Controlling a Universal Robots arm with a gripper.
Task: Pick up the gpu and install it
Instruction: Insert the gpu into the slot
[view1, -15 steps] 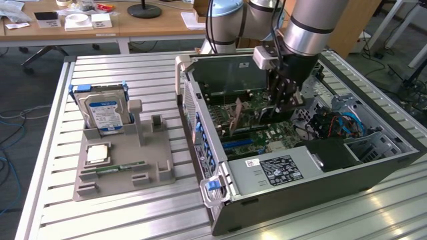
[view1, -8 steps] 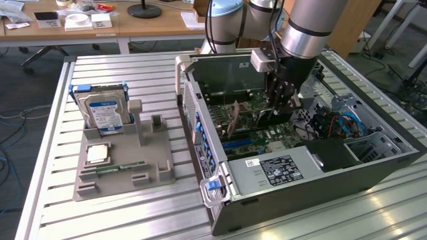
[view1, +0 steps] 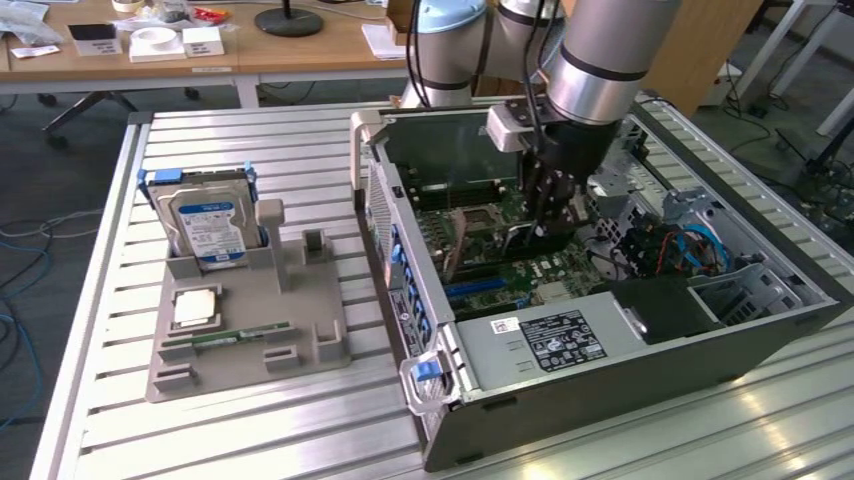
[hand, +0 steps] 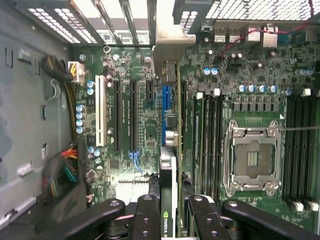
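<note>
Starting at the exterior view's left, I see the grey holder (view1: 247, 330) sitting on the slatted metal table (view1: 107, 250). A hard drive (view1: 207, 225) with a blue label stands upright at its far end. A square chip (view1: 196, 306) lies flat in front of that, and a green memory stick (view1: 227, 337) lies nearer the front. Just beside the holder, toward the exterior view's right, is the open computer case (view1: 587, 350), lying on its side with the motherboard (view1: 501, 270) facing up. My arm (view1: 607, 50) comes down from above into the case. The gripper (view1: 545, 225) is low over the board, near the processor socket (view1: 481, 222).

Through the wrist view, the gripper's black fingers (hand: 147, 215) are clamped on the graphics card (hand: 167, 175), one set on each face. The green logo on the card's edge shows between them. The card stands edge-on to the camera, upright over the motherboard. It runs along the blue slot (hand: 165, 107) toward its silvery bracket (hand: 170, 45) at the case's rear openings. A white slot (hand: 101, 110) and two black slots (hand: 133, 115) lie on one side of the card. The memory slots (hand: 210, 140) and the processor socket lie on the other. I cannot tell whether the card's lower edge is seated in a slot.
</note>
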